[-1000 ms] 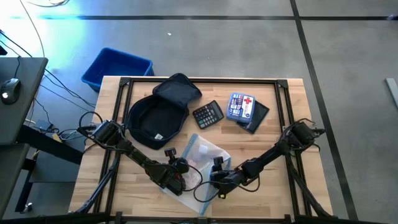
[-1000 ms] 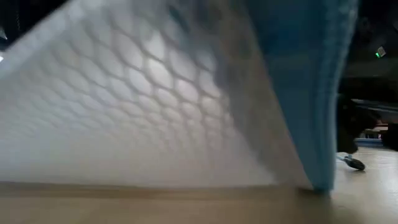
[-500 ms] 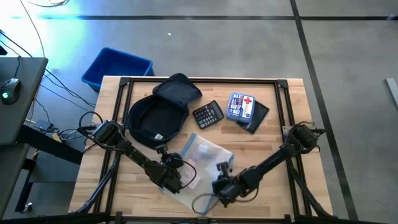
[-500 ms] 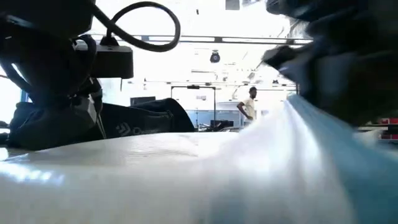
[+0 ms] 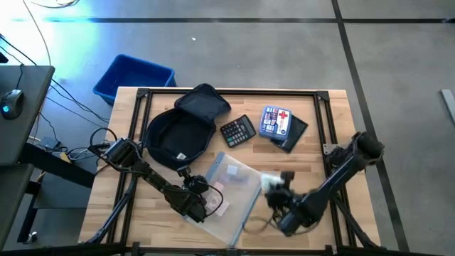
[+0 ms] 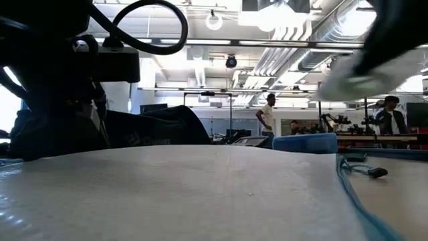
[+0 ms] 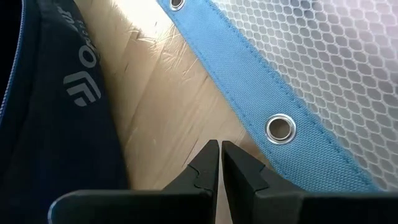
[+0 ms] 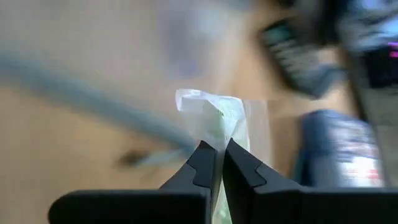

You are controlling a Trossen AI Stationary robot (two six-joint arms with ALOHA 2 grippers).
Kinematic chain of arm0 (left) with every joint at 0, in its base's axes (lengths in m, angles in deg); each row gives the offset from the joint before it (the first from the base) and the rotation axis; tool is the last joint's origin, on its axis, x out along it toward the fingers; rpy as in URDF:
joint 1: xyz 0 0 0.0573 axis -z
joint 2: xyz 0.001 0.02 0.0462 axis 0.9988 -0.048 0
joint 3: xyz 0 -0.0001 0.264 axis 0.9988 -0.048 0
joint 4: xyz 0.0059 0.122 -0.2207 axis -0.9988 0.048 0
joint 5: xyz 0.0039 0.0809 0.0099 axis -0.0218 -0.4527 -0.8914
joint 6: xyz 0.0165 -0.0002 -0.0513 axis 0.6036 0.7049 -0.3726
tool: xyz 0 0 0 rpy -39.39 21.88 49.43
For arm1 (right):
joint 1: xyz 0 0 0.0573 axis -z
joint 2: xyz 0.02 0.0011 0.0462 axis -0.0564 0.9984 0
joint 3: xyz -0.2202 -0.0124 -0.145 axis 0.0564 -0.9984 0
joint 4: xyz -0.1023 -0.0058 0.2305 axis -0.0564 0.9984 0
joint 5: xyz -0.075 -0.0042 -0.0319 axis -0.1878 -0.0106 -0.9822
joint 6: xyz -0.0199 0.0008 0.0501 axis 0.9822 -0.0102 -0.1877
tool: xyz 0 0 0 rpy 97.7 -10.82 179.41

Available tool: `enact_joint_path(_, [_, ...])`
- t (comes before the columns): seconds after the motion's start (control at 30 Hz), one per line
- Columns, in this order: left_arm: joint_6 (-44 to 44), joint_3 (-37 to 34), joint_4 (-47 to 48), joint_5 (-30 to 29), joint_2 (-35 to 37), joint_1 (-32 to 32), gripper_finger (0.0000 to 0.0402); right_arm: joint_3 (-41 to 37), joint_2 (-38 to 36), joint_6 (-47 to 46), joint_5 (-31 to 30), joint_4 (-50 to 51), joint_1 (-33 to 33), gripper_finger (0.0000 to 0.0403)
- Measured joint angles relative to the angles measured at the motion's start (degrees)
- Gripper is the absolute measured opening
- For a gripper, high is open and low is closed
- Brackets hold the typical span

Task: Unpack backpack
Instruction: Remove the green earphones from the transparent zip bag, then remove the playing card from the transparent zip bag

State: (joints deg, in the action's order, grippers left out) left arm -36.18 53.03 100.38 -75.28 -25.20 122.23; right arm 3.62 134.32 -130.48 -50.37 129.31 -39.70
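Near the desk's front edge, the right claw pinches a clear packet; the left claw, closed empty, sits beside the mesh pouch. The backpack lies open toward the far-left.

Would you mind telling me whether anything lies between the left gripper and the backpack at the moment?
Nothing visible does. The left gripper, shut and empty, hovers over bare wood of the table with the backpack right beside it. The blue-edged mesh pouch lies on the gripper's other side, away from the backpack.
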Motion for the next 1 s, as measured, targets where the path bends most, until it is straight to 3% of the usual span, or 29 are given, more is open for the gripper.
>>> enact_joint_path(0.13, [0.0,0.0,-0.35,-0.01,0.0,0.0,0.0,-9.66,-2.19,3.38,-3.56,-13.38,7.66,0.0])
enact_joint_path(0.3, [0.0,0.0,-1.2,-0.05,0.0,0.0,0.0,-17.89,-1.93,7.41,-0.93,-23.3,18.76,0.0017])
enact_joint_path(0.5, [0.02,0.0,-2.57,-0.44,0.0,0.0,0.0,-18.15,-2.17,6.95,-0.33,-21.26,24.34,0.0109])
enact_joint_path(0.7, [-0.05,0.0,-2.87,0.51,0.0,0.02,0.0,-13.31,-3.19,7.58,2.4,-18.67,19.93,0.0215])
enact_joint_path(0.77, [-0.32,0.0,-2.85,1.15,0.0,0.16,0.0,-12.4,-3.35,9.34,8.38,-20.71,16.57,0.0234])
enact_joint_path(0.9, [-0.38,0.0,-2.85,1.14,0.0,0.28,0.0,-13.83,-2.86,13.07,27.62,-34.83,9.03,0.0243])
enact_joint_path(1.0, [-0.46,0.0,-2.93,1.14,0.0,0.28,0.0,-15.89,-0.91,13.15,30.57,-44.86,4.45,0.0231])
